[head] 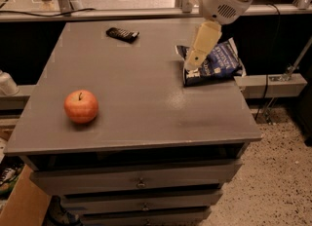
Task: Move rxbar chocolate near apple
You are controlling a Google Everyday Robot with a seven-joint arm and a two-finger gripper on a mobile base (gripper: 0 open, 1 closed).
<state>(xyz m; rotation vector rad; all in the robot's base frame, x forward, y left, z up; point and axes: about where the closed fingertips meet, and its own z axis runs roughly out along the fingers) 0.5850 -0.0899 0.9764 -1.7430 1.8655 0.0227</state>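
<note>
The rxbar chocolate (123, 34), a small flat black bar, lies near the back of the grey tabletop (141, 98), just left of centre. The red-orange apple (81, 106) stands upright near the front left. My gripper (194, 60) hangs from the white arm at the upper right, above the left edge of the blue chip bag. It is well to the right of the bar and far from the apple, and it holds nothing that I can see.
A crinkled blue chip bag (217, 62) lies at the table's right edge, partly behind the gripper. A metal rail (97, 13) runs along the back. Drawers (141, 183) sit below the front edge. A cardboard box (22, 203) stands at the lower left.
</note>
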